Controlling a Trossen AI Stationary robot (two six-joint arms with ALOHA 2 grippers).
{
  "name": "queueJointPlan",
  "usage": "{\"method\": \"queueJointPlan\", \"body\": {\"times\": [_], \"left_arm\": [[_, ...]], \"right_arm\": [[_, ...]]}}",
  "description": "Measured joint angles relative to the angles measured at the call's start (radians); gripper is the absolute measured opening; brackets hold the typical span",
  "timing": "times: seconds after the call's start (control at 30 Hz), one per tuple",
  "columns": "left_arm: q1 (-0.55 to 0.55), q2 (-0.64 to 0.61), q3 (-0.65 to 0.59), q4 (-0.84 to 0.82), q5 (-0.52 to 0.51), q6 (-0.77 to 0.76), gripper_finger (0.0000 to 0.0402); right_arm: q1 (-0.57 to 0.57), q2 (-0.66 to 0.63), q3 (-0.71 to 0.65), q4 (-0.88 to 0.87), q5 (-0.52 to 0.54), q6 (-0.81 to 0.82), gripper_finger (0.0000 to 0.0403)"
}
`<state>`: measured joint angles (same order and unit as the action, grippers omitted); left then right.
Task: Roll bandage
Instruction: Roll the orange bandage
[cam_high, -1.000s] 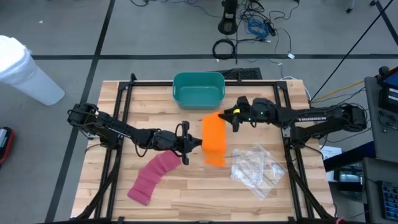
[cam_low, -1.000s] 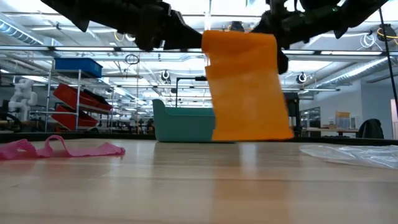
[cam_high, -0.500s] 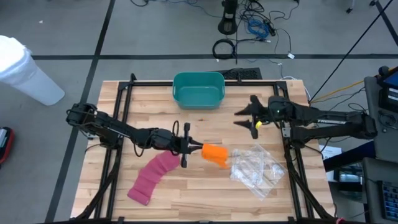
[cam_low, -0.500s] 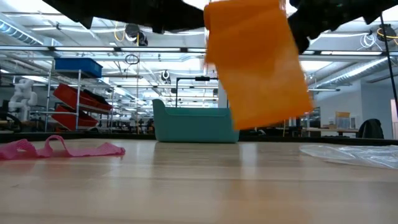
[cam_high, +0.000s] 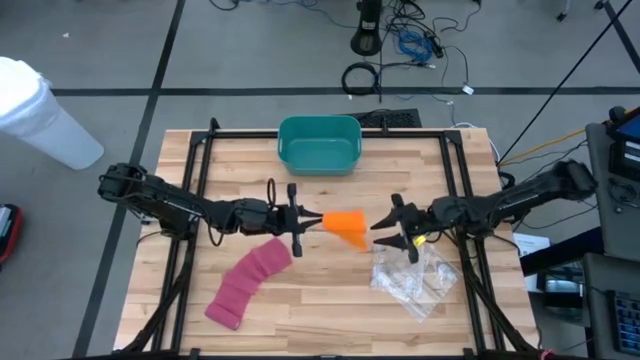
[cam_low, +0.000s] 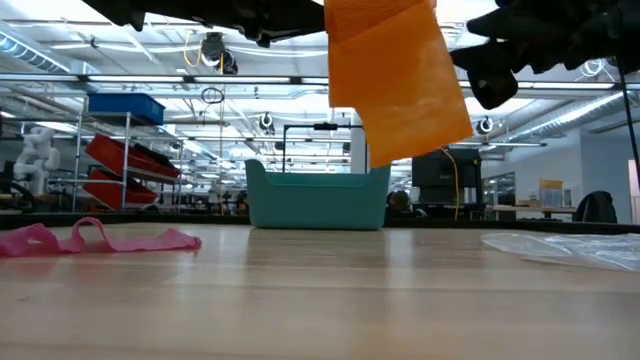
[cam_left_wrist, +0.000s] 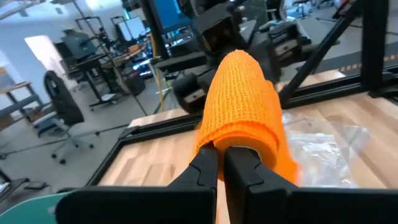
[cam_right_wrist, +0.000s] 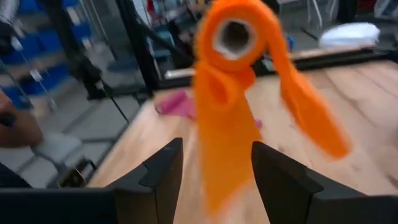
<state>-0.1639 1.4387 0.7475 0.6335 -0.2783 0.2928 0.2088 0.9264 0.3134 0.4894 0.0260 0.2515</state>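
Since a second ago the right gripper (cam_high: 392, 232) has let go of the orange bandage (cam_high: 345, 224) and dropped from near the teal bin (cam_high: 319, 143) to the middle of the table (cam_high: 330, 310). The bandage no longer hangs as a long flat sheet between the two arms. You now see it as a short bundle in the high view.

The left gripper (cam_high: 308, 220) is pinched tight on one end of the orange bandage. Its fingers (cam_left_wrist: 245, 177) poke into the wrapped part, as the left wrist view shows. The right gripper has its fingers (cam_right_wrist: 158, 171) spread apart, holds nothing, and faces the bandage from just beside it.

The bandage is up in the air over the middle of the table, not touching the wood. It looks light, soft and floppy, a stretchy woven cloth. A loose tail (cam_low: 400, 90) hangs down and tilts to one side.

The rolled part lies level. Its long way runs from the left edge of the table toward the right edge, and its open end (cam_right_wrist: 235, 36) points at the right gripper.

You should grab the hanging tail near its free end, I think. The cloth may slip or swing.

A pink bandage (cam_high: 245, 285) lies near the front left corner, and a clear plastic bag (cam_high: 415, 272) lies toward the front right.
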Motion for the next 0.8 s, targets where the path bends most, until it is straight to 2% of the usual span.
{"method": "queueJointPlan", "body": {"times": [0.17, 0.33, 0.47, 0.6, 0.73, 0.8], "left_arm": [[0.003, 0.000, 0.000, -0.007, -0.041, 0.001, 0.0004], [0.015, 0.000, 0.000, -0.025, -0.043, 0.001, 0.0004], [0.015, 0.000, 0.000, -0.025, -0.047, 0.001, 0.0004], [0.015, 0.000, 0.000, -0.031, -0.048, 0.002, 0.0004], [0.026, 0.000, 0.000, -0.064, -0.092, 0.003, 0.0004], [0.037, 0.000, 0.000, -0.075, -0.098, 0.002, 0.0004]], "right_arm": [[0.017, 0.111, -0.018, 0.099, 0.054, 0.033, 0.0176], [0.016, 0.234, 0.001, 0.197, 0.058, 0.029, 0.0175], [0.016, 0.316, 0.027, 0.212, 0.107, 0.034, 0.0160], [0.016, 0.384, 0.056, 0.218, 0.110, 0.043, 0.0119], [0.038, 0.403, 0.070, 0.211, 0.103, 0.046, 0.0027], [0.057, 0.398, 0.071, 0.210, 0.099, 0.045, 0.0009]]}}
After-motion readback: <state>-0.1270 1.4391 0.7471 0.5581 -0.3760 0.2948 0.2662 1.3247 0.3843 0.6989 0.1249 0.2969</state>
